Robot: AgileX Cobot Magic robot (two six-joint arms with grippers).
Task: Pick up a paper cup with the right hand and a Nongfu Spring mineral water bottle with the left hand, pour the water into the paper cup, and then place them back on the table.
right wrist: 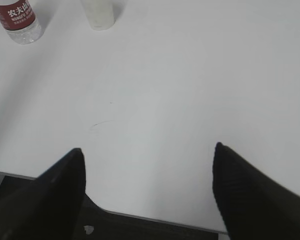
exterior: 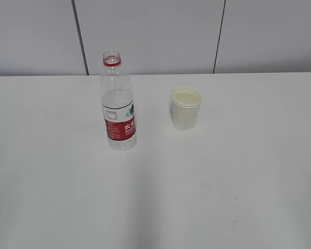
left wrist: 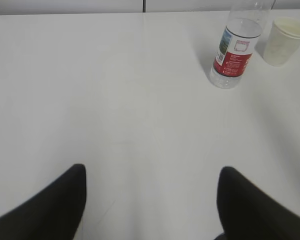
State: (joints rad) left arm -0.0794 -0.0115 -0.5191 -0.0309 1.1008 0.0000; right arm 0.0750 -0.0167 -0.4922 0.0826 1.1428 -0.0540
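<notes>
Paper cup point(exterior: 186, 108) and bottle point(exterior: 117, 102) stand upright, seemingly well ahead of both spread, empty claws point(left wrist: 150, 200) point(right wrist: 147, 187).

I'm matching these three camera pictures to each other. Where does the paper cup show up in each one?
Exterior view: the paper cup stands upright just right of centre.
Left wrist view: it sits at the top right corner, partly cut by the edge.
Right wrist view: it is at the top edge, left of centre, with only its lower part showing.
Shared landmark: the water bottle, always just left of the cup.
</notes>
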